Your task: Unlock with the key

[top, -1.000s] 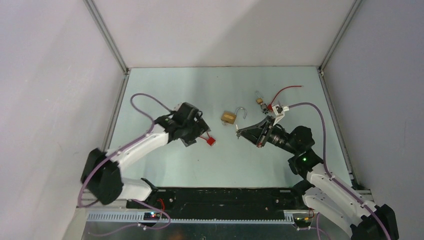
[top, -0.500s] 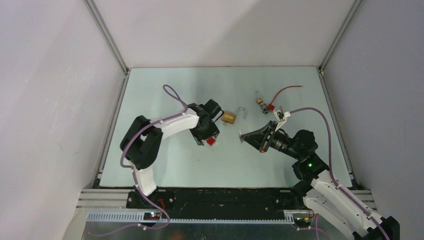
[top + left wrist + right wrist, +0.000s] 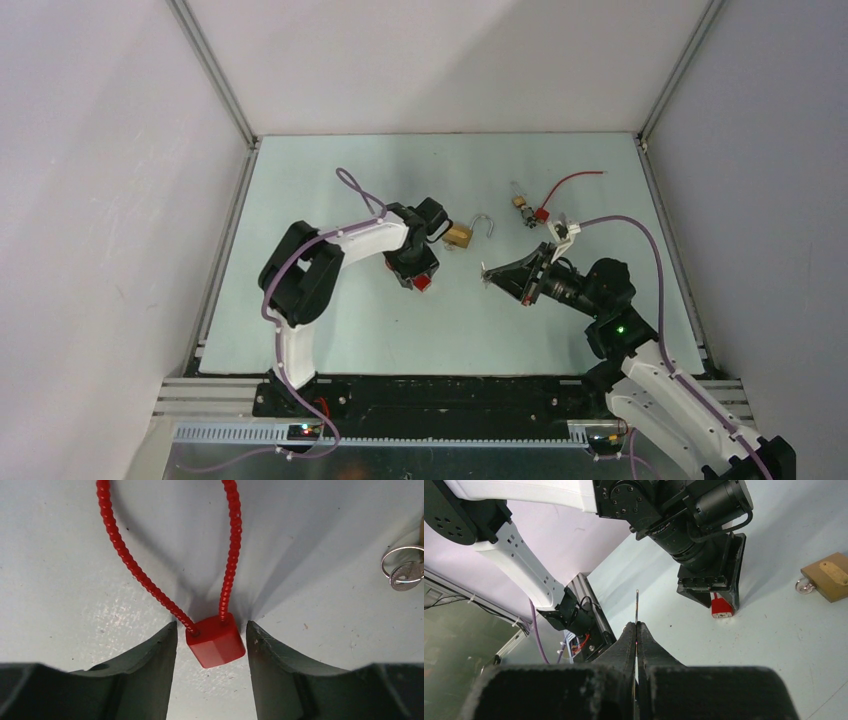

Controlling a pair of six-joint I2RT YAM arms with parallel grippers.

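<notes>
While the left gripper, jaws parted, straddles the red cable lock, the right gripper pinches the key short of it.

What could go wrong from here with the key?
The right gripper pinches the key by one end, edge-on, so it might twist or slip on contact. The left gripper straddles the red cable lock but doesn't hold it yet, so the lock might slide if pushed too soon.
</notes>
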